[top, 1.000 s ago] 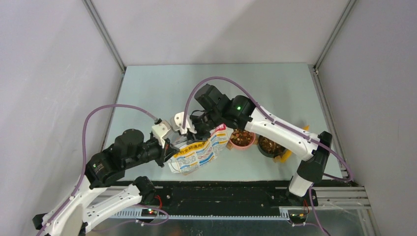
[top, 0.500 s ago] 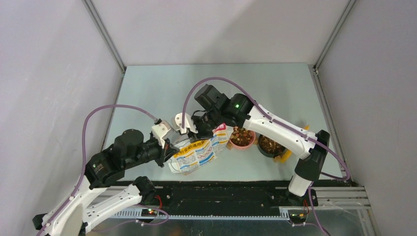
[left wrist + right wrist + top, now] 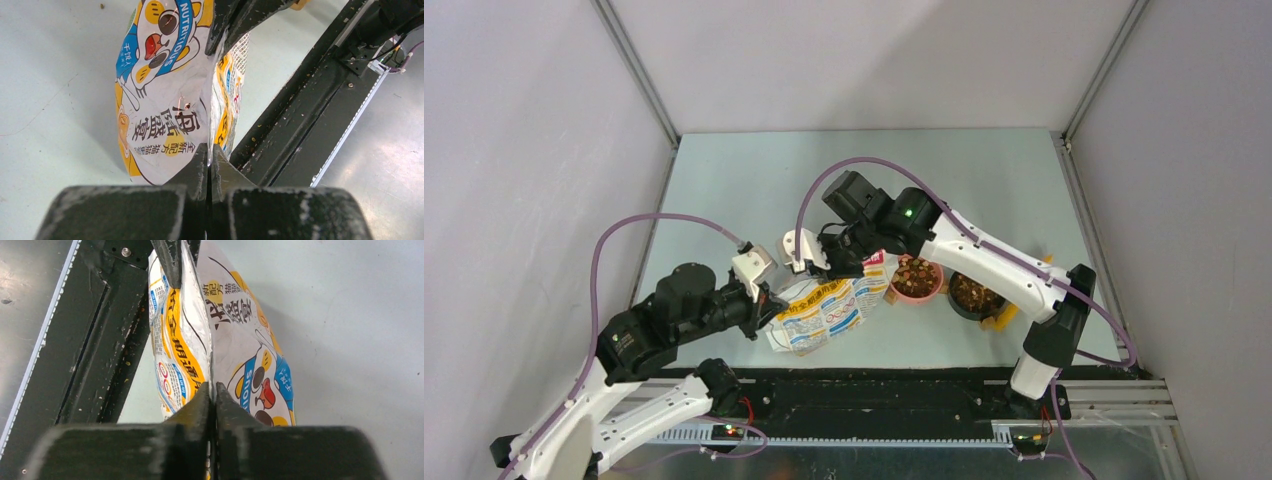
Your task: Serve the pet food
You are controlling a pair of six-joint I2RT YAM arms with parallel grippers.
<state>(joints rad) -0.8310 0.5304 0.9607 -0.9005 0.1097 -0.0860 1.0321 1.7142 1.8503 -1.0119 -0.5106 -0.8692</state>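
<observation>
On the table (image 3: 724, 180), two bowls (image 3: 918, 297) hold pet food (image 3: 914, 272) beside one bag (image 3: 824, 312).

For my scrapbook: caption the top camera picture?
Left tool and right tool pinch the bag beside the pink bowl of kibble.

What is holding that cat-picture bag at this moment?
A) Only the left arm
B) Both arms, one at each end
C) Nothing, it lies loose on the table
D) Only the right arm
B: each wrist view shows a pair of fingers pinched shut on an edge of the bag, the left fingers at one end and the right fingers at the other.
</observation>
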